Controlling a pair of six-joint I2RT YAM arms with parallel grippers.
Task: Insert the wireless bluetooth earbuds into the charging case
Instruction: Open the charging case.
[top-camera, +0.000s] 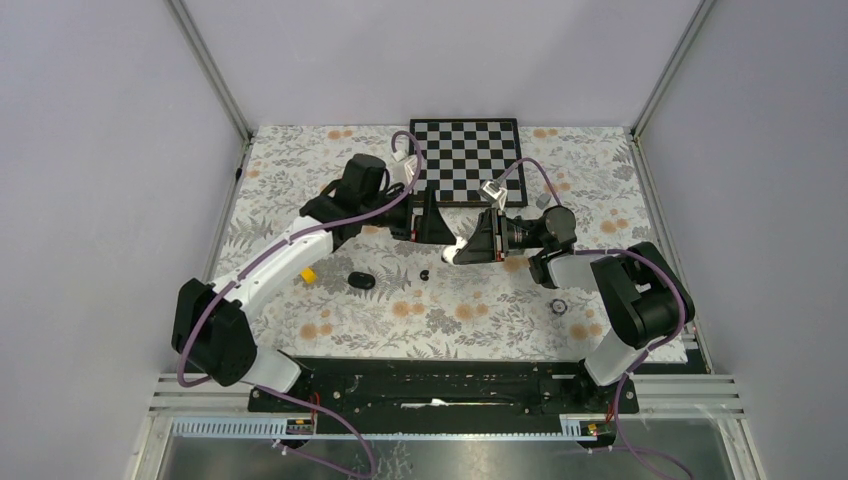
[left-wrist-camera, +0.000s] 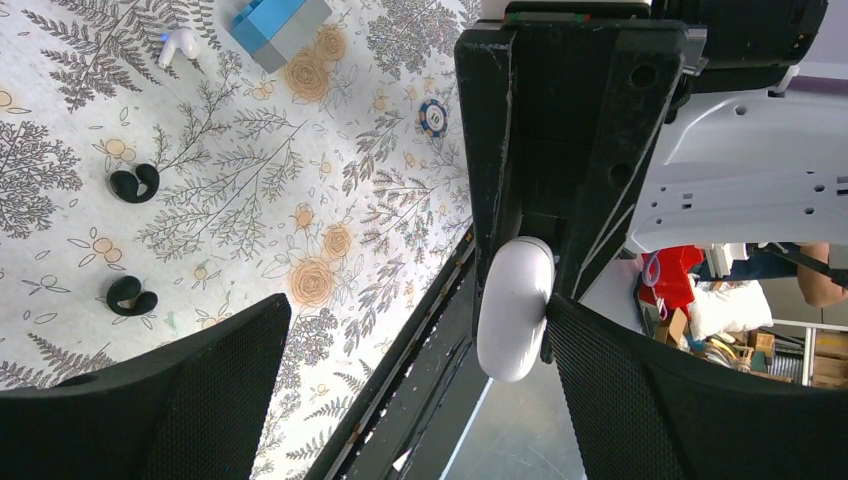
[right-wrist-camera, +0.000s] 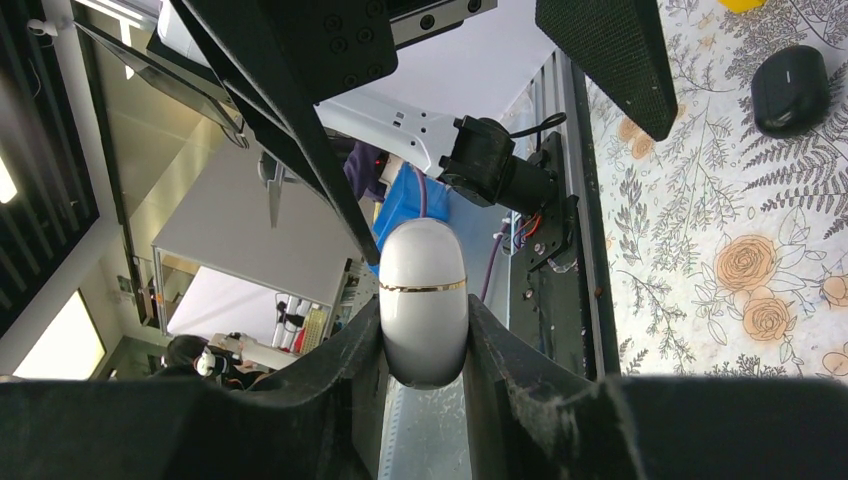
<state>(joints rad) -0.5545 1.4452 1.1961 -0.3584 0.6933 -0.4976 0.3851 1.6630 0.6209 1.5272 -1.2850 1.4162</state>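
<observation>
Right tool (top-camera: 470, 243) clamped on white charging case (right-wrist-camera: 423, 290), left tool (top-camera: 428, 218) wide open close by, black earbuds (left-wrist-camera: 133, 184) on desk (left-wrist-camera: 250, 200)

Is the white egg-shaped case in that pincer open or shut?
Shut: the white case, clamped in the right pincer, shows its halves meeting at a thin gold seam, with no gap.

No writing, label or number is legible in any view.
</observation>
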